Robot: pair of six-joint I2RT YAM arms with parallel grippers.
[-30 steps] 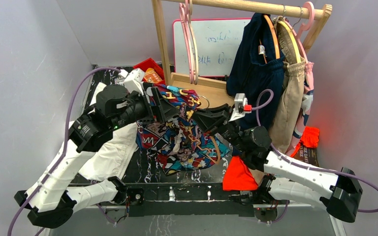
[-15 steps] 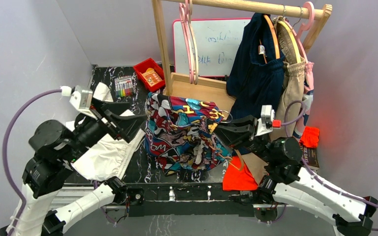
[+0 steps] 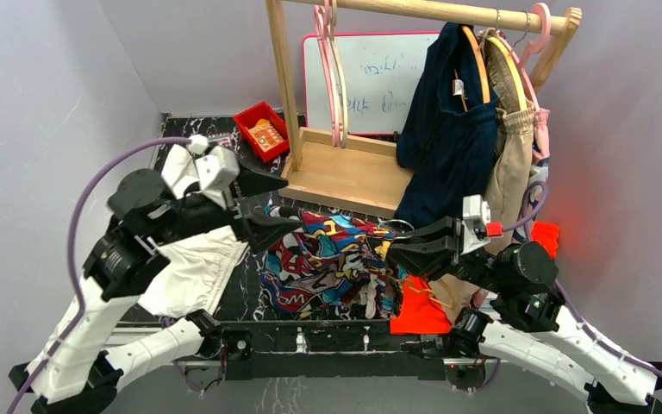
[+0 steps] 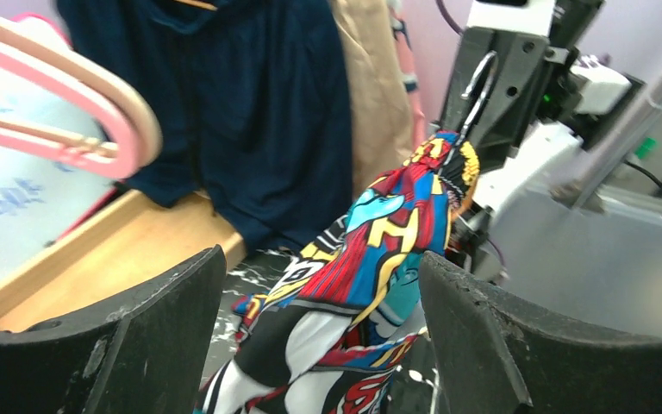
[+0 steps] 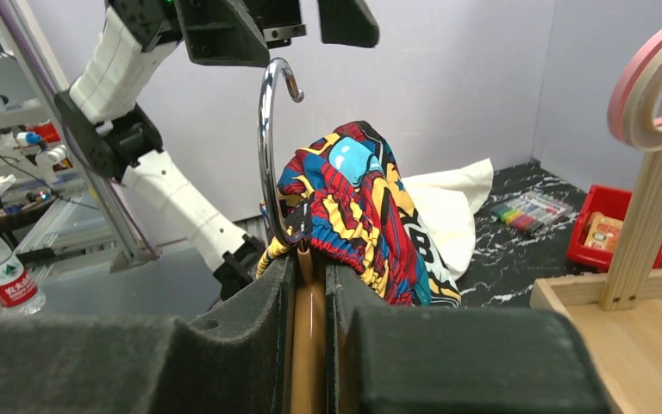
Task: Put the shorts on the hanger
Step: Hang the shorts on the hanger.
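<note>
Black padded fingers of the right tool (image 5: 310,276) are clamped on the light-orange hanger (image 5: 309,341), whose silver hook (image 5: 265,147) rises just past the fingertips. The comic-print shorts (image 5: 358,207) bunch over the hanger right beside that hook. In the top view they trail down onto the table (image 3: 252,291). Farther left, the left tool (image 4: 321,263) has its fingers wide apart, gripping nothing, with the shorts just ahead of it. A white cloth (image 3: 190,276) lies beneath the left arm.

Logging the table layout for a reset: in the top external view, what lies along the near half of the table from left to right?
Going right: white cloth → comic-print shorts → orange-red cloth → small red item at the far right.
</note>
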